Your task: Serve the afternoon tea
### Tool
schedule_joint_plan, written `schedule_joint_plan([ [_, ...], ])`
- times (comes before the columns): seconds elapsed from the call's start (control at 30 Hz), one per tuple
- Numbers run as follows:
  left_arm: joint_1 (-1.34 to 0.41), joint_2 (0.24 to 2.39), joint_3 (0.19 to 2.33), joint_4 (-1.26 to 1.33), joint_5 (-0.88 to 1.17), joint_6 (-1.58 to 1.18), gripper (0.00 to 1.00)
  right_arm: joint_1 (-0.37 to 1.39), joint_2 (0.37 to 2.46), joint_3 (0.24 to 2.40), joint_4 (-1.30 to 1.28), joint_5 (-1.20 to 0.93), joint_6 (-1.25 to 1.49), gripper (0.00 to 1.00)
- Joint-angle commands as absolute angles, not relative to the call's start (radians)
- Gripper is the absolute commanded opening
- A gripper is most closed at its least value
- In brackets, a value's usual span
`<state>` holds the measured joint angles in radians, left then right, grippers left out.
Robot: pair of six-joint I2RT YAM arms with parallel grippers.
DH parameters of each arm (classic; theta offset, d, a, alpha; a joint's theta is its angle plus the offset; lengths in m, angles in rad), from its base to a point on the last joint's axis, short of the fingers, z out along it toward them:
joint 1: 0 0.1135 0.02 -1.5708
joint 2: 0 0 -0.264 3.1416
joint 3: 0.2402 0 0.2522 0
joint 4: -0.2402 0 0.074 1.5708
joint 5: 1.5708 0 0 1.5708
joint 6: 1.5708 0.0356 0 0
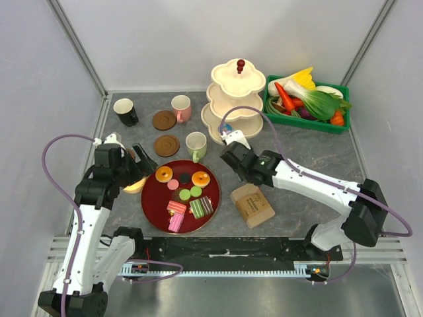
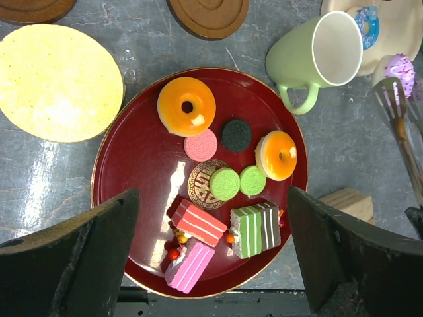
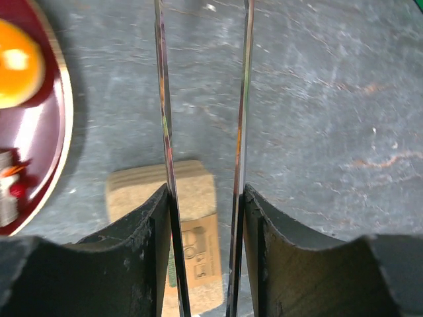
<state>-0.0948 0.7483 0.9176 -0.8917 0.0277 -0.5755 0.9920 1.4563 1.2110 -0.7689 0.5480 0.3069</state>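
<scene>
1. Found red plate (image 1: 152,199) near the centre of the surface, between the two arms.
2. Counted on it two orange-iced donuts (image 2: 186,105), one pink macaron (image 2: 200,145), one black macaron (image 2: 236,135) and two green macarons (image 2: 225,183). Noted four striped cake slices (image 2: 198,222) in red, green, pink and brown along its near side.
3. Noted left end effector (image 2: 211,191) released, fingers spread wide, hovering above the left edge of the plate, angled toward it.
4. Noted right end effector (image 3: 206,191) clenched on tongs (image 3: 165,99), one thin blade against each finger. Positioned just right of the plate's far edge, pointing at the lowest tier of the cream tiered stand (image 1: 236,99).
5. Seen tongs head just beside a purple-iced donut (image 2: 400,66) at the near rim of that tier. Unable to tell whether the donut is pinched or resting.
6. Logged blue-iced donut (image 2: 373,33) lying on the same tier.
7. Located pale-green mug (image 1: 196,145) upright just beyond the plate's far-right rim. Located pink mug (image 1: 181,107) and black mug (image 1: 125,111) farther back and to the left.
8. Noted two brown coasters (image 1: 164,119) lying flat between the mugs, neither under a mug.
9. Recorded yellow disc (image 2: 59,82) left of the plate, tan block (image 1: 252,205) near and right of it, and green crate (image 1: 310,125) of toy vegetables (image 1: 317,102) at far right.
</scene>
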Motion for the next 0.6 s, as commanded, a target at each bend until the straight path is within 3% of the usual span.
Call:
schedule_joint_plan([
  [0.0, -0.089, 0.758, 0.925, -0.873, 0.028, -0.565, 0.98, 0.918, 1.45, 1.19, -0.72, 0.601, 0.308, 0.49],
  [0.57, -0.089, 0.765, 0.916, -0.864, 0.014, -0.555, 0.98, 0.723, 1.586, 1.209, -0.551, 0.552, 0.255, 0.49],
])
